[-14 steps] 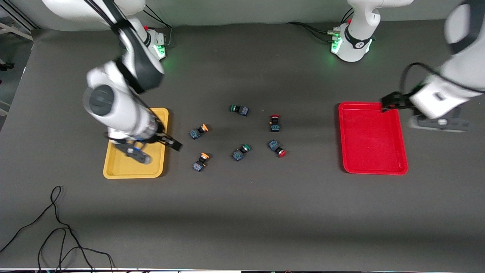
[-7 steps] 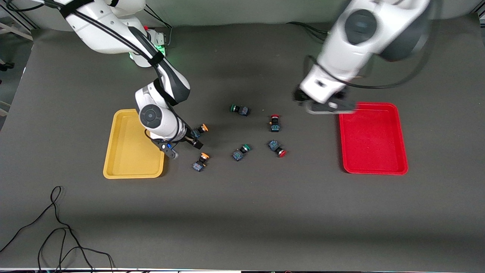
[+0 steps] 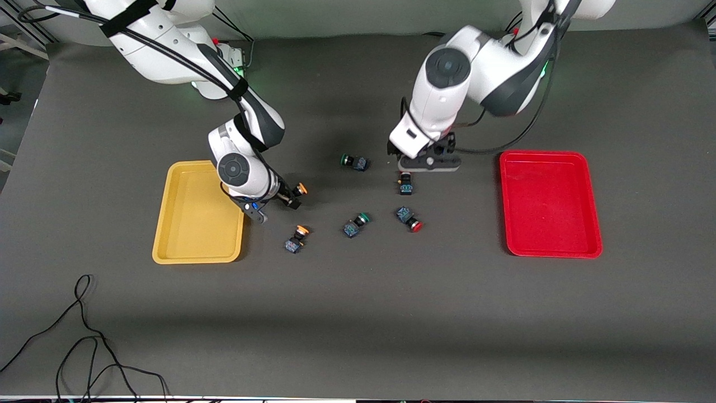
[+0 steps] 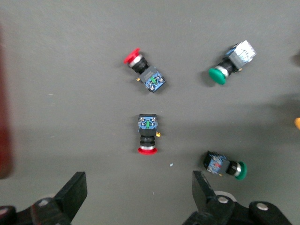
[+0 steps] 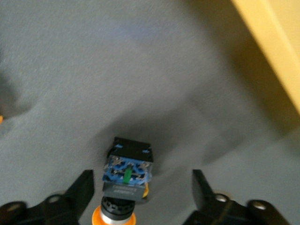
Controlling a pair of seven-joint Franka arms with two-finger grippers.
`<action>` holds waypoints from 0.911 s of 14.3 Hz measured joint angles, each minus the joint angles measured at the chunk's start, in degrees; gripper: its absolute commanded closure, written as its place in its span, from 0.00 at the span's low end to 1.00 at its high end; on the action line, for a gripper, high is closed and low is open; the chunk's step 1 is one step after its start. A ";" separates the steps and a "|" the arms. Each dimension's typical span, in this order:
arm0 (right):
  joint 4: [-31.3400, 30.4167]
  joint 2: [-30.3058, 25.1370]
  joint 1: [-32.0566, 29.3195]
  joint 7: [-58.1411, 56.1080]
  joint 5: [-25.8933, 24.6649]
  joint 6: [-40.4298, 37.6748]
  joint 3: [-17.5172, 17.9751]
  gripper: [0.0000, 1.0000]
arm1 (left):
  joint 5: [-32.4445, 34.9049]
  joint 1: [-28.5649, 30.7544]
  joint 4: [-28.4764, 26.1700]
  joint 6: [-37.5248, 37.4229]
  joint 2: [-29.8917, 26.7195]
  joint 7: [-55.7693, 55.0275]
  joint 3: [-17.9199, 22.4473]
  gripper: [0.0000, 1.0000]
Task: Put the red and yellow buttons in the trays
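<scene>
From the front, the right gripper (image 3: 279, 200) is hanging over an orange-capped button (image 3: 295, 192) just beside the yellow tray (image 3: 184, 246). The left gripper (image 3: 428, 163) is hovering over a red-capped button (image 3: 405, 183), between that tray and the red tray (image 3: 551, 246).

The left wrist view is showing spread fingers (image 4: 74, 194).

The right wrist view is showing spread fingers (image 5: 83, 191) flanking the button, apart from it.

1. You see the right gripper (image 3: 278, 200) low at an orange-capped black-and-blue push-button switch (image 3: 296, 191), beside the shallow yellow plastic tray (image 3: 193, 246).
2. Your left gripper (image 3: 428, 163) hangs high above a red-capped push-button switch (image 3: 405, 183).
3. The shallow red plastic tray (image 3: 551, 240) holds nothing.
</scene>
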 measured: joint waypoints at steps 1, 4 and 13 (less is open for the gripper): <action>0.00 0.34 0.29 0.14 0.00 0.45 0.01 0.77 | 0.65 -0.33 -1.50 3.09 1.87 -0.55 0.00 0.00; 0.19 0.65 0.29 0.22 0.00 1.02 0.02 0.88 | 2.28 -1.43 -4.85 11.94 7.74 -3.78 0.02 0.00; 0.06 -14.26 -4.45 -24.45 -0.30 -17.87 -12.53 0.86 | 4.96 -2.87 -5.87 21.30 18.26 -6.83 0.10 0.37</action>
